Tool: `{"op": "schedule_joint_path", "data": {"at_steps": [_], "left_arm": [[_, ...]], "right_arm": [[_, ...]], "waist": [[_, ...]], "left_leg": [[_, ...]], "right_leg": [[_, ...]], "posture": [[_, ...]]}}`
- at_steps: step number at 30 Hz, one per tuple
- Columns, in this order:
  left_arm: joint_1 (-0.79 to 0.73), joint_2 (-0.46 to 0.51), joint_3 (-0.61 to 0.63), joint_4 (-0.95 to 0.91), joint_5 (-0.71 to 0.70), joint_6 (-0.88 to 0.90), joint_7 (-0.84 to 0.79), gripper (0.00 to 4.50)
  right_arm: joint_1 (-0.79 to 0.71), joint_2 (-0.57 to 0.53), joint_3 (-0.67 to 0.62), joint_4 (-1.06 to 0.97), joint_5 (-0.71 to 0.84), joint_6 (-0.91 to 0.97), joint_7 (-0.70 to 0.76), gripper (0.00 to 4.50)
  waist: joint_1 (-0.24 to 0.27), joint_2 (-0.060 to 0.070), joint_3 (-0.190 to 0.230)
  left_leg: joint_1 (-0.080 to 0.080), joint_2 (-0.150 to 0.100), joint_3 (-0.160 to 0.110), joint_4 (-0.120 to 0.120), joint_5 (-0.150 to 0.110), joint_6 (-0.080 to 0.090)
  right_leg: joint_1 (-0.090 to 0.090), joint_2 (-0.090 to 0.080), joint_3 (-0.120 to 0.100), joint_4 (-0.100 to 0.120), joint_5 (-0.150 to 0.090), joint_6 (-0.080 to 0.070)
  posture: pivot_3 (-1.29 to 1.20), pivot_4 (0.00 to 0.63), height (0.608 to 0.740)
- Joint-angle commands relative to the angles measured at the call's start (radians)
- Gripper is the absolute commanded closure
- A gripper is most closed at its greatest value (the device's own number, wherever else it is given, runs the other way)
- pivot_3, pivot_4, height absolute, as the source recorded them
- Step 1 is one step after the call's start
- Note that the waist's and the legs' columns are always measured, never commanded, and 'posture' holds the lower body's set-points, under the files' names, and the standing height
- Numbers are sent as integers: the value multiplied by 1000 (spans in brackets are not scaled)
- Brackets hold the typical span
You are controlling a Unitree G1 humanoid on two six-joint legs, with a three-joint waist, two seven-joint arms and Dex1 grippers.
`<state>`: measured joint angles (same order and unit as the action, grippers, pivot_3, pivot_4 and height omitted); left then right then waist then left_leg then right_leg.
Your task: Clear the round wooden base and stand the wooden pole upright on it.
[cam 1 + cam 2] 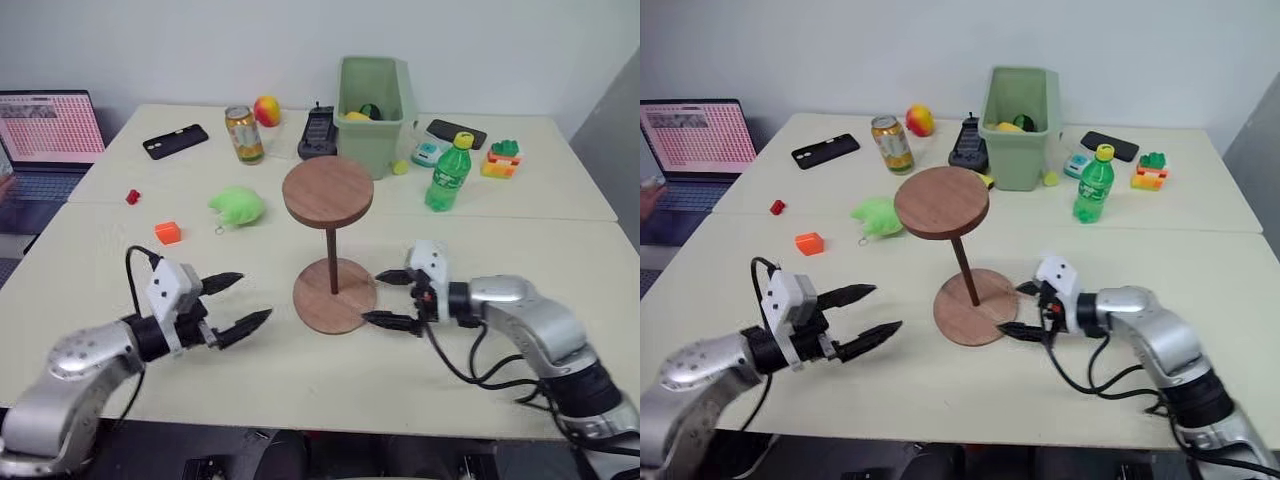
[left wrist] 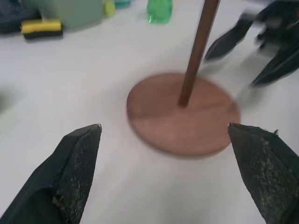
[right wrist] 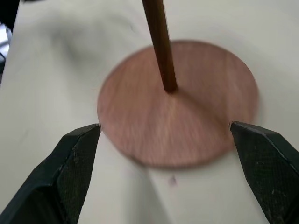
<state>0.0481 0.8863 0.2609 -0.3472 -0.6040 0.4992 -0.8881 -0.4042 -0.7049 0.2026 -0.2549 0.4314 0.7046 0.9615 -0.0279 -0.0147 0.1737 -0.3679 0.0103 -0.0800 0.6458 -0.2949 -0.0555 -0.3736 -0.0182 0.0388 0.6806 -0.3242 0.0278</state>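
On our left, the left gripper (image 1: 236,304) reaches in low over the table (image 1: 300,385), forearm angled inward, its two black fingers (image 1: 246,327) spread wide and released, holding nothing. Its fingertips point toward the round wooden base (image 1: 335,296), which lies flat on the table well apart from them. In the left wrist view the base sits ahead of and between the two spread fingers.

The wooden pole (image 1: 332,258) stands upright on the centre of the base, its fixed disc (image 1: 328,191) on top, free of both grippers.

On our right, the right gripper (image 1: 393,298) comes in from the side, wrist bent so the fingers point across at the base. Its fingers are parted and released; the nearer fingertip lies just beside the base's rim, and we cannot tell whether it touches.
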Motion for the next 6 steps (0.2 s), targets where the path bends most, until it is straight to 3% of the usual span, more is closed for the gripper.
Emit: {"op": "schedule_joint_path", "data": {"at_steps": [1, 6], "left_arm": [[-98, 82, 19, 84, -3, 19, -94, 0], [-207, 160, -50, 199, 68, -28, -208, 0]], "right_arm": [[-51, -65, -91, 0, 67, 1, 100, 37], [-104, -96, -132, -11, 108, 15, 141, 37]], "waist": [[-2, 0, 1], [-16, -2, 7]], "left_leg": [[0, 0, 1, 0, 0, 0], [-1, 2, 3, -1, 0, 0]], "right_leg": [[0, 0, 0, 0, 0, 0], [-3, 0, 1, -1, 0, 0]], "posture": [[0, 150, 740], [0, 150, 740]]}}
